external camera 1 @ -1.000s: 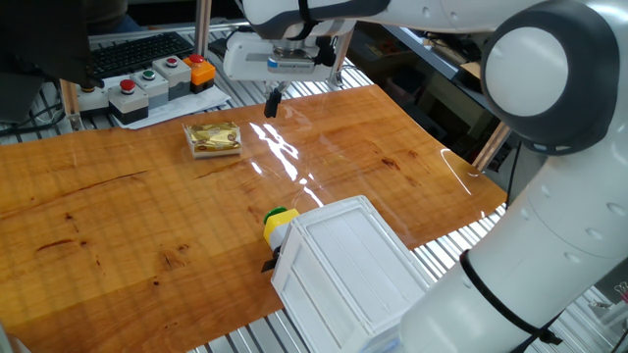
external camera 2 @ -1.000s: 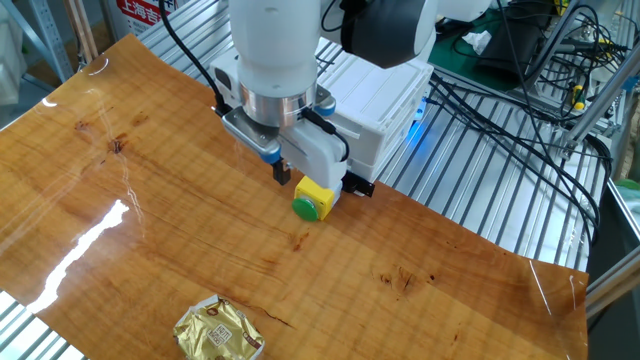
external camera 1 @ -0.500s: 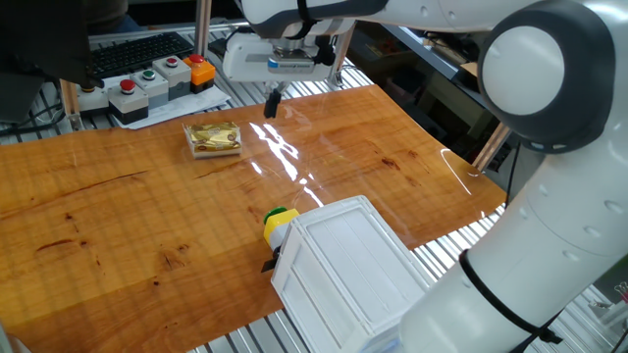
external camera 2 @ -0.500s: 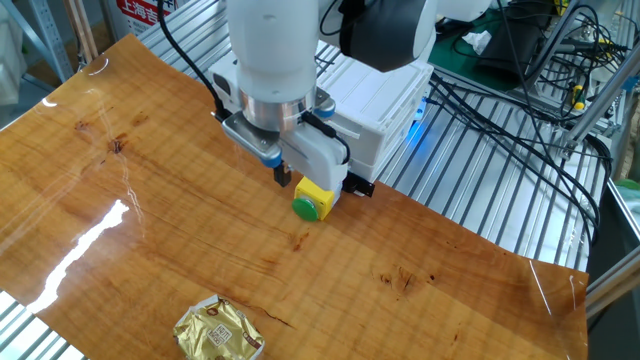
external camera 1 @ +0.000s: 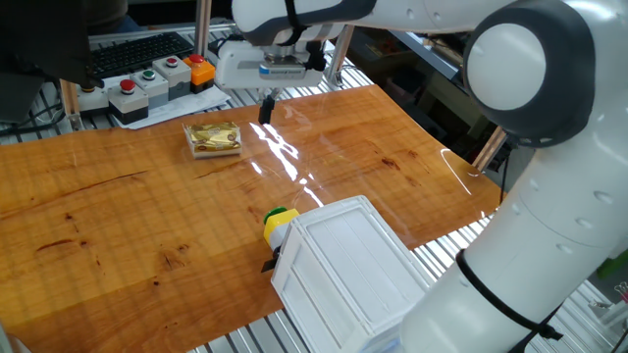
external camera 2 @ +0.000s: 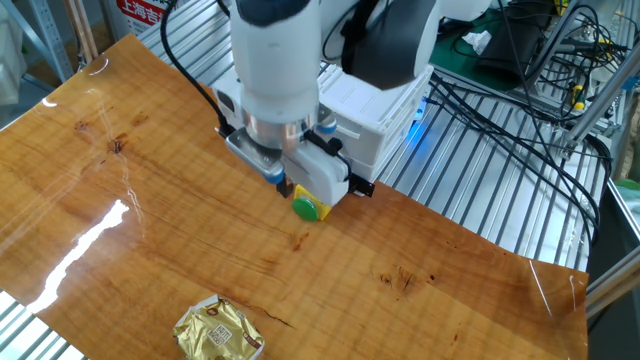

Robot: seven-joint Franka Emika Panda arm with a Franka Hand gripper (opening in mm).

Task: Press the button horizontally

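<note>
The button (external camera 1: 279,224) is a small yellow block with a green cap. It lies on its side on the wooden table (external camera 1: 118,216), against the far-left corner of the white plastic box (external camera 1: 348,265). In the other fixed view the green cap (external camera 2: 308,208) faces away from the box (external camera 2: 380,110), and the hand partly covers the yellow block. My gripper (external camera 1: 265,110) hangs over the far side of the table, well apart from the button. Its dark fingertips (external camera 2: 283,188) show as one tip with no gap, and they hold nothing.
A gold-wrapped packet (external camera 1: 214,139) lies left of the gripper and also shows in the other fixed view (external camera 2: 218,333). Grey boxes with red, green and orange buttons (external camera 1: 157,80) stand beyond the table's far edge. Metal rails and cables (external camera 2: 520,90) lie past the box.
The gripper has shifted a little to the left in one fixed view, and slightly down and right in the other. The button and the box have not moved.
</note>
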